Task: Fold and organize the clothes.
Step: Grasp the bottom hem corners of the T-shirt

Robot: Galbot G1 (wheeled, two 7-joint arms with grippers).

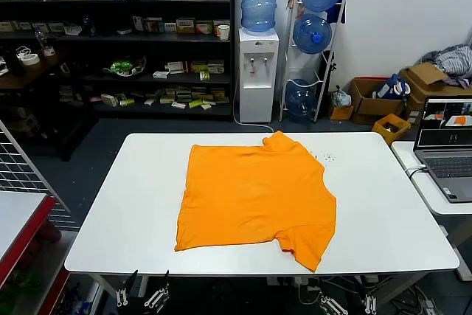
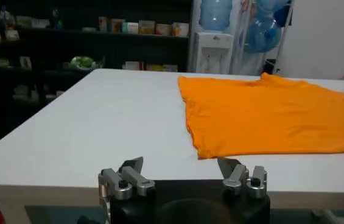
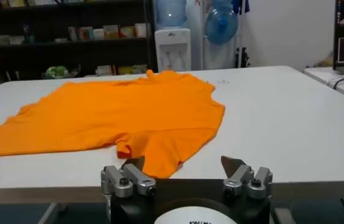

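Note:
A bright orange T-shirt [image 1: 254, 193] lies flat in the middle of the white table [image 1: 133, 204], plain side up, with one sleeve pointing to the near right corner. No lettering shows. My left gripper [image 1: 145, 293] hangs below the table's near edge on the left, open and empty. In the left wrist view the left gripper [image 2: 181, 163] faces the shirt's near left corner [image 2: 203, 152] from a short way off. My right gripper [image 1: 346, 304] sits below the near edge on the right, open. In the right wrist view the right gripper [image 3: 182, 161] is just short of the shirt's near sleeve [image 3: 159, 155].
A laptop [image 1: 446, 145] stands on a side table to the right. A wire rack [image 1: 22, 175] is at the left. Behind the table are dark shelves [image 1: 110, 35], a water dispenser [image 1: 258, 71], spare bottles and cardboard boxes [image 1: 369, 97].

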